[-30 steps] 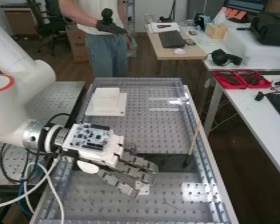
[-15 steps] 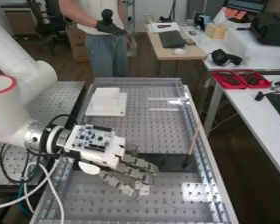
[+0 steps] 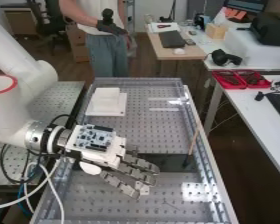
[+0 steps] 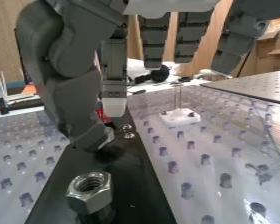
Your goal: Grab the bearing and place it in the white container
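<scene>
Hex nut [image 4: 90, 192], presumably the bearing: ungrasped, on black strip [image 4: 139, 177]. Robot hand [image 3: 139, 164]: fingers apart. Outstanding: grasp, then placement in white container [image 3: 107, 99].

The floor [image 3: 140, 67] is dark brown. At the upper left of the high view are a brown cabinet [image 3: 17, 24] and a black chair [image 3: 52, 22], with a brown box [image 3: 78, 49] nearer the middle. A wood-topped desk [image 3: 172, 53] stands at upper centre; a white desk [image 3: 257, 114] runs down the right side. Bright reflections lie on the perforated tabletop [image 3: 140, 132]. The wrist view has a wood-toned wall [image 4: 5, 37] behind.
</scene>
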Robot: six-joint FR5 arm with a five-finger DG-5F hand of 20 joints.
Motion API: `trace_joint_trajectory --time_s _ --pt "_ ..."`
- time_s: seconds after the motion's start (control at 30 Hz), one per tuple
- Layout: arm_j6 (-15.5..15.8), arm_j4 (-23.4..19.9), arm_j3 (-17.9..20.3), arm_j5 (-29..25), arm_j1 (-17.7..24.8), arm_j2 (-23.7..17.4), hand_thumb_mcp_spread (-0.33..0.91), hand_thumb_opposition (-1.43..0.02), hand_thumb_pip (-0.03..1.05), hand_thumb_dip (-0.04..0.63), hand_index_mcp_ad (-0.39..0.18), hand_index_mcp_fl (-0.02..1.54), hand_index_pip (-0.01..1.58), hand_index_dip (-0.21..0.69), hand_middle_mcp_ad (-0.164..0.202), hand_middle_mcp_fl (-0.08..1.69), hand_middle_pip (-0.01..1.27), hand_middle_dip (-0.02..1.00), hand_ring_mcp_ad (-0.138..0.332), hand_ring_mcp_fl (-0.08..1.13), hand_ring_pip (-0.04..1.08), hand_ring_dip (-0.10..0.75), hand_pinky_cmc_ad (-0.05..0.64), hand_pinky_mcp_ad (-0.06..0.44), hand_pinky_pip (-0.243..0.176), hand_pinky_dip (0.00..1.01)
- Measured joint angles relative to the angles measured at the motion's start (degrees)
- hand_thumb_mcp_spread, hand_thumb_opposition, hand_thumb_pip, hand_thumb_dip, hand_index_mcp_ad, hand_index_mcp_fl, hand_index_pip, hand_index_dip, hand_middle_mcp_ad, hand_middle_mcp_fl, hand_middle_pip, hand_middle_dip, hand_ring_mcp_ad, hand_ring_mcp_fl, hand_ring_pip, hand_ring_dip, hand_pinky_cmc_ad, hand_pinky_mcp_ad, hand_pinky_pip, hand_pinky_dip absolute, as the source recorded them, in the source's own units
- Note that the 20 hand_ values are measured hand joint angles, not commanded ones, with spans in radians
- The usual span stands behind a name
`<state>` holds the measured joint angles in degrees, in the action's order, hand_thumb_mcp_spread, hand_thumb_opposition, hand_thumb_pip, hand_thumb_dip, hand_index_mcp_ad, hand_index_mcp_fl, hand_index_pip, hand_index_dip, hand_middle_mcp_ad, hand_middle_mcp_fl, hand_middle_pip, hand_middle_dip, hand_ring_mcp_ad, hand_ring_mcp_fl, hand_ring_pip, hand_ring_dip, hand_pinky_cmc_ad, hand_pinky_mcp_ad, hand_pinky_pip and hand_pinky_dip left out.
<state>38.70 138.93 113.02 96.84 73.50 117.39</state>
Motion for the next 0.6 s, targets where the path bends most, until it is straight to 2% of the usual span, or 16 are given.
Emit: trace_joint_trajectory --time_s 0.07,0.6 --pt "0.04 0.03 0.01 0.01 0.04 0.04 0.51 -0.87 0.55 0.316 -0.119 0.04 1.46 0.316 0.075 0.02 0.14 0.19 0.131 0.01 0.10 0.075 0.358 0.293 -0.028 0.19" --pt "0.21 0.35 0.01 0.17 -0.01 0.05 0.51 -0.87 0.55 0.316 -0.119 0.12 1.36 0.234 0.077 0.02 0.14 0.19 0.131 0.01 0.10 0.075 0.358 0.293 -0.030 0.19"
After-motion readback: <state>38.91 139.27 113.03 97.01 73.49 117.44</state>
